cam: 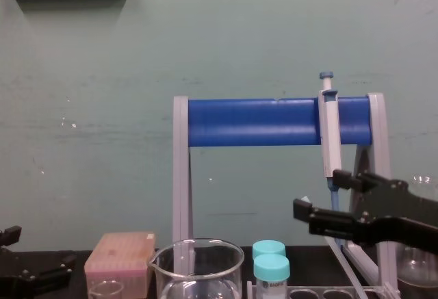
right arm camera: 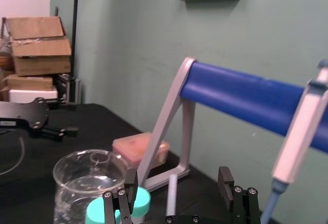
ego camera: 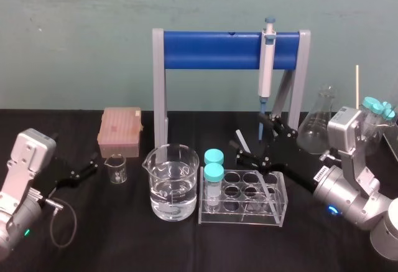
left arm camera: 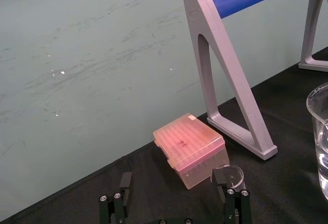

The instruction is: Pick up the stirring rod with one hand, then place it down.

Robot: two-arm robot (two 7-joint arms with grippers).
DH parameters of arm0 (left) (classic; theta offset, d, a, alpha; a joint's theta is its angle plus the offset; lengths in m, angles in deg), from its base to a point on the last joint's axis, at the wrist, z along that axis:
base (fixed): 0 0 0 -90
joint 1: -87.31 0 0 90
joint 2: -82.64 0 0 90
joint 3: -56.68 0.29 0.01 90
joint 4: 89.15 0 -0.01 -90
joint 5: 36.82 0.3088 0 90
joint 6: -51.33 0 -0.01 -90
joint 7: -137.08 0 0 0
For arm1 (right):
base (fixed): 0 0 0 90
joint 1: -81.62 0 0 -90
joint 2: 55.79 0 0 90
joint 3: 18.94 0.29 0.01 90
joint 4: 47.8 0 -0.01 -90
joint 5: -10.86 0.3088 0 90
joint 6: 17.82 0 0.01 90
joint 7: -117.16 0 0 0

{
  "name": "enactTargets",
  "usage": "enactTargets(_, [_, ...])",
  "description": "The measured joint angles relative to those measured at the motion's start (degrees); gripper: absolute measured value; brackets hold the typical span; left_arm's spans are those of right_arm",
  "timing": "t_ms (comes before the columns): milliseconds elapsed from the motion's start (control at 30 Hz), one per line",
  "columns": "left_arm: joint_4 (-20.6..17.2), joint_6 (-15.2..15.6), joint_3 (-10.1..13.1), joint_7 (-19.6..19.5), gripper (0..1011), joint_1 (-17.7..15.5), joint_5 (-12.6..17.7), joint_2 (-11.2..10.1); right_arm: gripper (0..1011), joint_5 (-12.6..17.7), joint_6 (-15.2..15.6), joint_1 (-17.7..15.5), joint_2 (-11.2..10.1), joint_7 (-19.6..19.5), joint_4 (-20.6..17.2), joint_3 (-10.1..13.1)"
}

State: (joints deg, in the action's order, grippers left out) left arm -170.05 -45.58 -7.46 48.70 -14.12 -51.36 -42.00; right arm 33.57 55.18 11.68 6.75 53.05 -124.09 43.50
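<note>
The stirring rod [ego camera: 243,140] is a whitish translucent stick that leans out of the clear tube rack [ego camera: 283,213], with its upper end raised. My right gripper [ego camera: 250,137] is open around that upper end, one black finger on each side and a gap on both. In the right wrist view the rod [right arm camera: 170,199] stands between the spread fingers [right arm camera: 128,193] without touching them. The chest view shows the right gripper [cam: 317,191] in front of the pipette stand. My left gripper [ego camera: 84,169] rests open and empty at the left, by a small beaker [ego camera: 116,167].
A large beaker of water [ego camera: 171,185] stands left of the rack, which holds two teal-capped tubes [ego camera: 214,175]. Behind is the blue-barred stand [ego camera: 211,49] with a hanging pipette [ego camera: 267,66]. A pink tip box [ego camera: 119,132] sits at back left and a flask [ego camera: 318,122] at right.
</note>
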Motion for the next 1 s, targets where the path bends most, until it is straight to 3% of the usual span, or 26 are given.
enactTargets(167, [0.0, 0.0, 0.0, 0.0, 1000, 0.0, 0.0, 0.0, 1003, 1.8, 3.7, 0.3, 1.0, 2.3, 1.4, 0.0])
enactTargets(400, [0.0, 0.0, 0.0, 0.0, 1000, 0.0, 0.0, 0.0, 1003, 2.0, 6.2, 0.4, 1.8, 3.3, 2.7, 0.4])
enactTargets(1000, [0.0, 0.0, 0.0, 0.0, 1000, 0.0, 0.0, 0.0, 1003, 0.3, 8.0, 0.1, 2.4, 4.0, 3.0, 1.2])
